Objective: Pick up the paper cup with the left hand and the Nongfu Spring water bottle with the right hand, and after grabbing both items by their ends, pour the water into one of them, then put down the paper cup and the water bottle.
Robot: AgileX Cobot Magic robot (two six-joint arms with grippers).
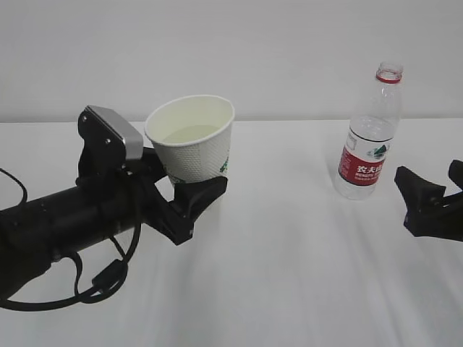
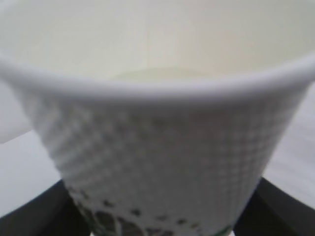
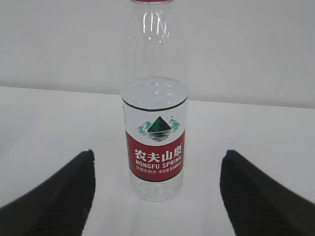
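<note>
Cup sits clamped at its base in the left hand, lifted off the table and tilted slightly, likely ready to receive water; some liquid seems to lie inside. Bottle stands upright, capless, on the table. The right hand gapes wide and empty, the bottle just ahead, centred between its fingers.
</note>
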